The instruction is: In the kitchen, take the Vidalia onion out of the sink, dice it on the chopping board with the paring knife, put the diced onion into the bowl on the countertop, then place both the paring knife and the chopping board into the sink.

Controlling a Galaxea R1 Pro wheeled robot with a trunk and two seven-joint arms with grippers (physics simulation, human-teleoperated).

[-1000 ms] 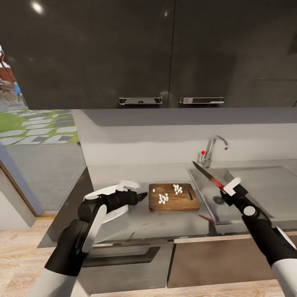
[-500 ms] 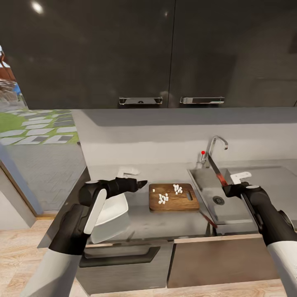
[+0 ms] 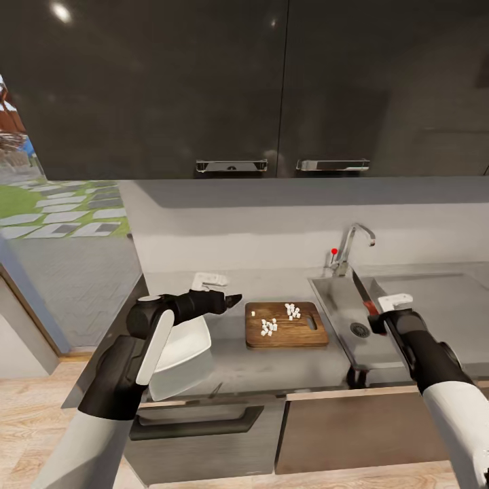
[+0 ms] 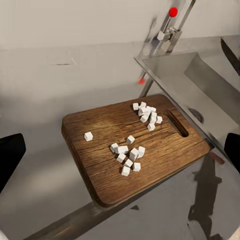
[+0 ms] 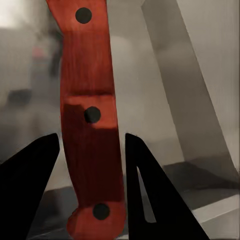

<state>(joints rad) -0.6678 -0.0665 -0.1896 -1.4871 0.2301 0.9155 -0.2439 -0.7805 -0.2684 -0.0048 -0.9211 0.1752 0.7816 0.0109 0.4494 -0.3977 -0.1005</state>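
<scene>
Glossy black upper cabinets (image 3: 204, 81) fill the upper frame above a long reflective grey countertop (image 3: 285, 363). At centre right, the grey steel sink (image 3: 339, 305) is overhung by the right gripper (image 3: 377, 318), clamped on the red-handled paring knife (image 3: 362, 293). At lower left, the left gripper (image 3: 231, 299) is held apart beside the white square bowl (image 3: 185, 343). White onion dice (image 3: 270, 327) lie on the dark wooden chopping board (image 3: 285, 324). The knife is judged about to be lowered and released into the basin.

Tap (image 3: 352, 246) and knob (image 3: 333, 252) stand behind the sink's (image 3: 435, 305) open basin.
</scene>
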